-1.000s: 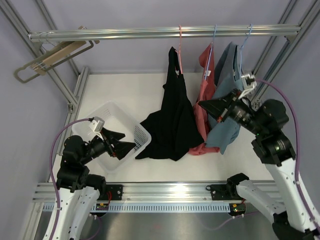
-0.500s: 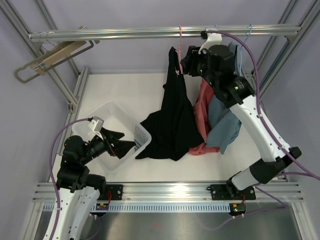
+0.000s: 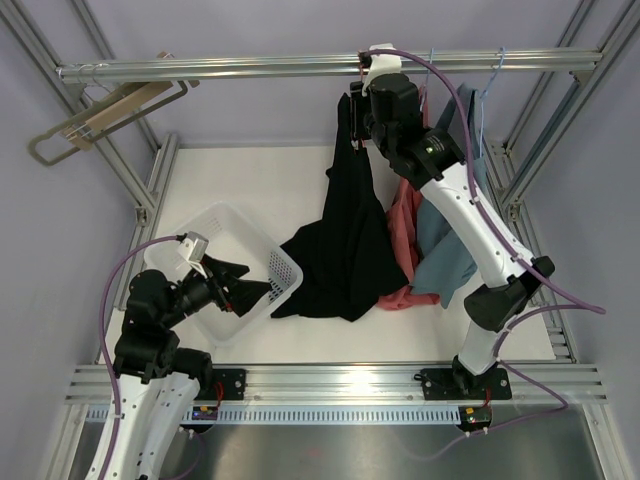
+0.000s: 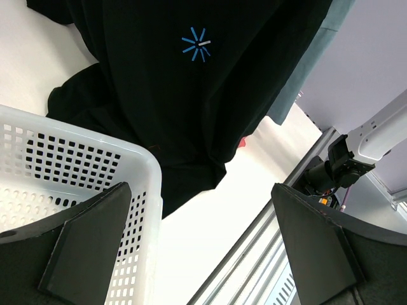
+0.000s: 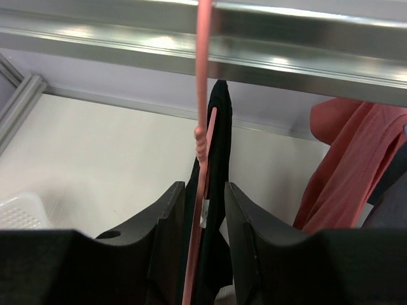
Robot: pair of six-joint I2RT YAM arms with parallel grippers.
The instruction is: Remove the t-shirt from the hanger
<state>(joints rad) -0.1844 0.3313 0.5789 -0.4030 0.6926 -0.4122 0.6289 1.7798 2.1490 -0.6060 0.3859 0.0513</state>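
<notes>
Closest to me, my left gripper (image 4: 201,187) hangs wide open with nothing in it, over the edge of the basket (image 3: 215,225). The bottom of the black shirt (image 3: 345,240) lies on the table (image 3: 240,180) just past the basket. From there the shirt runs straight up, long and thin, to the pink hanger (image 5: 202,136).

Higher and farther back, my right gripper (image 5: 203,194) is at the top of that hanger. The pink neck runs up between its two fingers, with one on each side. I can see a small gap, so I think the fingers are not pinching yet. The hanger hook is over the rail (image 3: 300,66), right above the gripper. So the right arm is the one at the hanger, and the left is closer to the bottom of the shirt. The red shirt (image 3: 405,215) and blue shirt (image 3: 450,250) hang just to the right.

A second ago the right gripper was by the blue shirt. It has gone across to the pink hanger. The left arm and the black shirt have not moved.
</notes>
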